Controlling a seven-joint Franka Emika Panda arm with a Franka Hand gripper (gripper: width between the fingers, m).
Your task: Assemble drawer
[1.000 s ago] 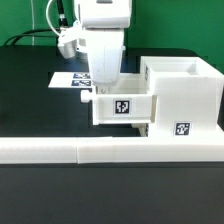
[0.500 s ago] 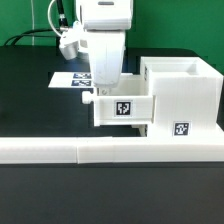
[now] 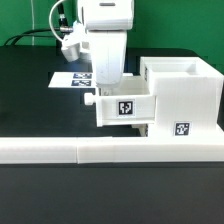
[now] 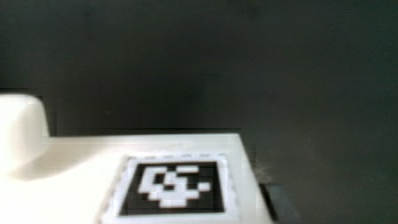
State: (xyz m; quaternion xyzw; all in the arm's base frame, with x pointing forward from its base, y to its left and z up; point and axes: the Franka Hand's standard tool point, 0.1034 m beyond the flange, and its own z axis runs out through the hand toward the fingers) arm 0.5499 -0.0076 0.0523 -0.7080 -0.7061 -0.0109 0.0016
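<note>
The white boxy casing (image 3: 182, 95) stands at the exterior view's right, with a tag on its front. A small knobbed tray (image 3: 122, 108) with a tag sticks out of the casing toward the exterior view's left, partly inside it. Its knob (image 3: 90, 99) points left. My gripper (image 3: 108, 86) reaches down from above into the tray's outer end; the tray wall hides its fingertips. The wrist view shows a tagged white surface (image 4: 178, 150) close below and a blurred white rounded shape (image 4: 18, 135), but no fingers. No second tray shows.
The marker board (image 3: 66, 78) lies flat on the black table behind the tray. A long low white wall strip (image 3: 60, 150) runs along the front edge. A cable hangs behind the arm at the back.
The tray and my gripper have shifted slightly toward the exterior view's right, and the tray sits a little deeper in the casing.
</note>
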